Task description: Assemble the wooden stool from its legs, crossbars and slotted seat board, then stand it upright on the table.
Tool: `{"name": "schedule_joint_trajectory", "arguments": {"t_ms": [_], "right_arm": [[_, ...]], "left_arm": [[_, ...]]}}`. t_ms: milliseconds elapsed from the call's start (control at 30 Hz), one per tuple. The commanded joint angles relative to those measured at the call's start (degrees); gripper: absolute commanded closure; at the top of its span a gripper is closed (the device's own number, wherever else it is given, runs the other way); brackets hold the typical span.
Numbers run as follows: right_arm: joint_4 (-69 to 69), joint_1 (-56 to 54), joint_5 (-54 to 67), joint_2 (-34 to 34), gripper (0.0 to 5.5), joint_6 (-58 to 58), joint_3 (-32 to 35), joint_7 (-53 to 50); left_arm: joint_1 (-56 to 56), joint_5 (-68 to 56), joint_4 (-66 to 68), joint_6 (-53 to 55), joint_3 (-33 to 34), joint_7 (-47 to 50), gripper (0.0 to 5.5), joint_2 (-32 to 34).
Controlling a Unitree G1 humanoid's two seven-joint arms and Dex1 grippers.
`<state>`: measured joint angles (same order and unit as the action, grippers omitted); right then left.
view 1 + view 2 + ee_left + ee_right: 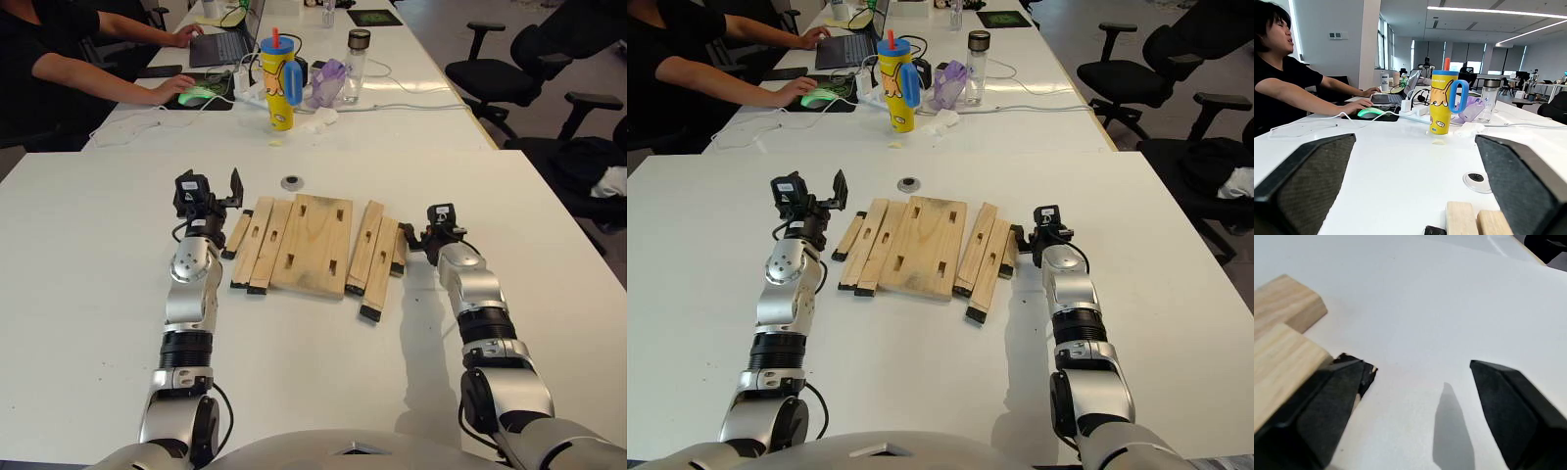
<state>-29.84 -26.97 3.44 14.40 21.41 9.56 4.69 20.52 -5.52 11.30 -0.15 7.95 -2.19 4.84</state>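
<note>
Seat board point(315, 243) lies flat, legs point(257, 240) flanking both side edges.

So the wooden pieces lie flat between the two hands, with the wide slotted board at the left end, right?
Not quite. The left eye view shows the wide slotted board in the middle of the row, narrower pieces on both sides. The rest holds: all lie flat between the left hand and right hand.

Pale-wood seat board point(315, 243), four slots, lies flat on the table point(88, 294). Black-tipped slotted legs point(259, 241) are fanned along both sides, unassembled.
</note>
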Motion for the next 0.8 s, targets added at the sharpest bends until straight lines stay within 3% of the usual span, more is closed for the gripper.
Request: {"name": "schedule_joint_trajectory", "arguments": {"t_ms": [33, 333, 567, 800], "right_arm": [[1.55, 2.26, 3.58, -2.15, 1.49, 0.6, 3.52, -1.26], [8.63, 8.2, 6.09, -3.18, 1.49, 2.64, 5.23, -2.13], [7.46, 7.92, 2.1, -2.06, 1.49, 6.36, -5.04, 5.07], [4.7, 4.89, 1.38, -2.2, 1.49, 4.78, -7.29, 7.18]], "left_arm": [[2.02, -0.05, 1.21, 0.2, -1.04, -1.2, 0.97, 0.09], [2.18, -0.81, 0.94, 1.15, -0.39, -2.54, 0.97, 1.31], [2.62, -0.91, 1.29, 1.34, -0.63, -2.51, 0.97, 1.01], [3.51, -1.24, 2.07, 1.34, -0.63, -2.98, 0.97, 1.44]]}}
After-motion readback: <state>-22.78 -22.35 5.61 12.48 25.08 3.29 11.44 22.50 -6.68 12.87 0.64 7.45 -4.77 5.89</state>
